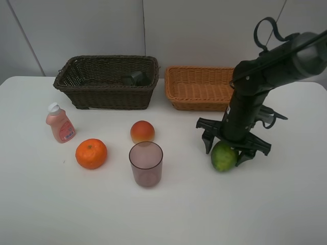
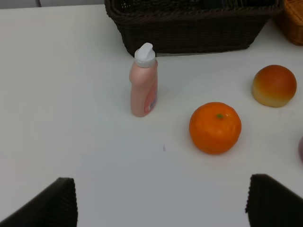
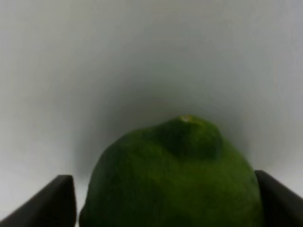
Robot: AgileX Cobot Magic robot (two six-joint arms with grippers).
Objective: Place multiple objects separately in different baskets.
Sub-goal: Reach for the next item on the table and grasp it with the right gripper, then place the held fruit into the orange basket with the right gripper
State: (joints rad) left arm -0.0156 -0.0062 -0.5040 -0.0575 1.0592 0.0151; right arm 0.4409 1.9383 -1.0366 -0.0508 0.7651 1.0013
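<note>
Green fruit [image 3: 173, 175] between the right fingers [image 3: 54, 203], on white table [image 3: 142, 56]

A green fruit [image 3: 175, 179] is showing dimpled skin between the black fingers [image 3: 54, 204]. Beyond them, the table [image 3: 142, 47] is looking plain white.

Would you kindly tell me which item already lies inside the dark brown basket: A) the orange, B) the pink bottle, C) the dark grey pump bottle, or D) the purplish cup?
C: the dark grey pump bottle shows inside the dark brown basket, while the other three stand on the white table.
</note>
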